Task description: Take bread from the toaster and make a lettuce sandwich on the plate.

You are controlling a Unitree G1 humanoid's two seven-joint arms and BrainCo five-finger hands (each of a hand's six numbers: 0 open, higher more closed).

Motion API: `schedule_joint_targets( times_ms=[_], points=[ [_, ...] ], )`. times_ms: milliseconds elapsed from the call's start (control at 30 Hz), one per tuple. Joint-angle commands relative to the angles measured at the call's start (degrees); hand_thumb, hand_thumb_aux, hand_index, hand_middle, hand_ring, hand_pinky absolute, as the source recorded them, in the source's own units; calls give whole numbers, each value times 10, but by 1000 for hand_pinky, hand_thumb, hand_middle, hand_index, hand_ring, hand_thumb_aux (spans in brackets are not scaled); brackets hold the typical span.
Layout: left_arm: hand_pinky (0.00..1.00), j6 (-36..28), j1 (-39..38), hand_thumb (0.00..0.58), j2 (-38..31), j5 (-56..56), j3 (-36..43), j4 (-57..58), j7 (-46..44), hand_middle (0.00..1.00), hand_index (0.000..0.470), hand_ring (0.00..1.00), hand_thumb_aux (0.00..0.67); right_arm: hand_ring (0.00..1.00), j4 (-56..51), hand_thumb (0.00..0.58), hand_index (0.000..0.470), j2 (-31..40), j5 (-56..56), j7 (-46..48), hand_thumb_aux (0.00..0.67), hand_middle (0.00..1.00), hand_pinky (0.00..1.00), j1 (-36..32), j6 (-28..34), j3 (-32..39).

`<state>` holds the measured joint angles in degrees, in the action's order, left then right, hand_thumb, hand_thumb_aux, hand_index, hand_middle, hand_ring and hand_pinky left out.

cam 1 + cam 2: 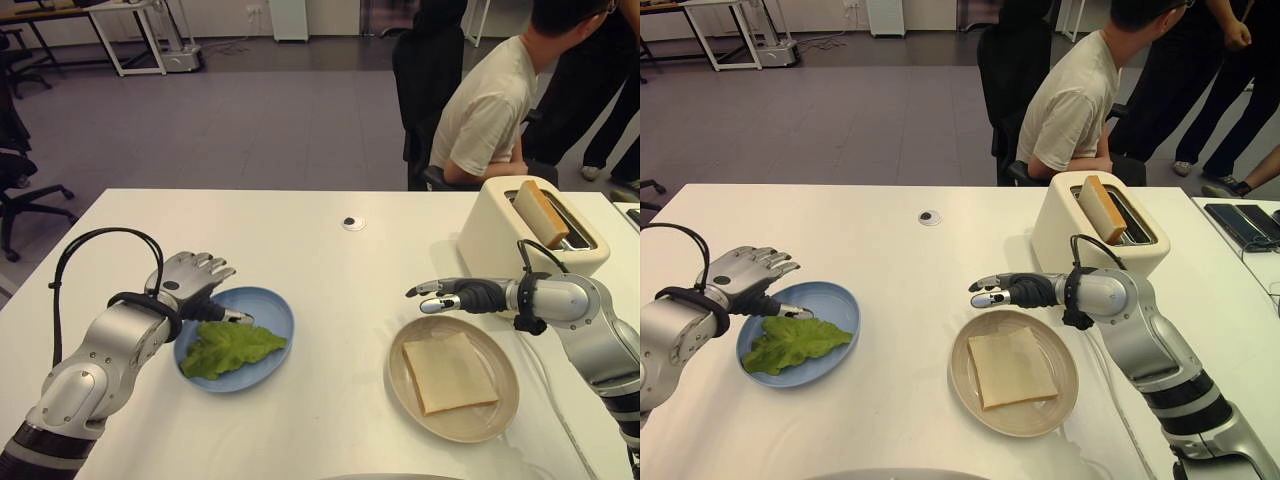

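Table [330,270]: white, runs across the lower two thirds of the frame.

Toaster [495,235]: cream, right of centre near the right edge. One slice [541,212] stands upright in its slot, top half sticking out.

Beige plate [500,410]: lower right, just below and left of the toaster. A second slice of bread [448,372] lies flat on it, roughly centred, nothing on top.

Blue plate [270,305]: lower left, well apart from the beige plate. Lettuce [232,348] lies on it as one green leaf, towards the plate's lower left side.

Left hand [188,280]: lower left, over the upper left rim of the blue plate. Fingers [212,268] are stretched out and slightly spread, pointing right. The thumb tip sits down near the top edge of the lettuce; I cannot tell whether it touches. Nothing is grasped.

Right hand [460,296]: right of centre, between the toaster and the beige plate, above the plate's upper left rim. Fingers [425,290] are straight, close together and pointing left. It holds nothing and is clear of both slices.

Small round disc [353,223]: on the table at upper centre, apart from everything else.
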<state>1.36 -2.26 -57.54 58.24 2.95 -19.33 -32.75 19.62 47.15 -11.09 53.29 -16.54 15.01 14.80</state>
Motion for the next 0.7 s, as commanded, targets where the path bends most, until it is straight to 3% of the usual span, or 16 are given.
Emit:
schedule_joint_targets(
  times_ms=[33,333,533,567,600,633,700],
  points=[
    [0,35,-10,0,-16,6,26,2,-27,0,0,0,0,0,5,0,0,1,-4,-4,0,0,0,10,2,-4],
    [0,78,-25,0,-29,14,38,-25,-68,0,0,0,0,0,6,0,0,2,-3,1,0,0,0,12,0,1],
    [0,53,-35,0,-11,41,40,-4,-93,0,0,0,0,0,8,0,0,-1,-3,1,0,0,0,11,-1,4],
    [0,51,-35,71,-10,43,42,2,-98,0,29,0,42,0,8,0,0,-2,-3,0,0,0,0,11,-1,5],
    [0,49,-35,255,-7,43,46,9,-103,0,118,0,168,0,9,0,0,-2,-2,-1,0,0,0,10,-2,4],
    [0,46,-34,379,-2,42,52,19,-108,0,194,0,276,0,9,0,0,-3,-2,-2,0,0,0,10,-2,4],
    [0,44,-28,506,11,34,65,42,-112,0,302,0,431,0,10,0,0,-5,-2,-4,0,0,0,9,-3,3]
  ],
)
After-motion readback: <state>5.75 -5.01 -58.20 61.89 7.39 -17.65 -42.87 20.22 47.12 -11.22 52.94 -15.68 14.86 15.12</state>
